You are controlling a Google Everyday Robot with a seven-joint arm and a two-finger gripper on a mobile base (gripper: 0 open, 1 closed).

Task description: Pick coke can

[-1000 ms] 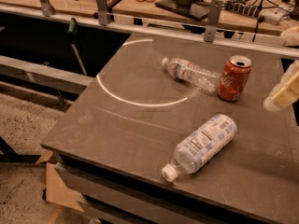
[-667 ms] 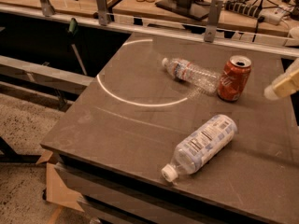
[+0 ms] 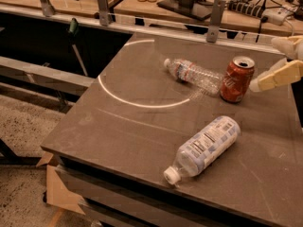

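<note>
Gripper [image 3: 267, 63] open, empty, just right of coke can [image 3: 236, 79]; we fear a finger tipping it onto the water bottle [image 3: 194, 74].

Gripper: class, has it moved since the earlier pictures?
Yes. The gripper, right of the coke can in view, has moved left toward it.

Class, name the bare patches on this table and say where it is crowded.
Free: the dark table's left half around the white arc, and the near-right corner beyond the labelled clear plastic bottle. Crowded: the far right, where the crushed clear bottle, the red aluminium coke can and the beige gripper sit close.
</note>
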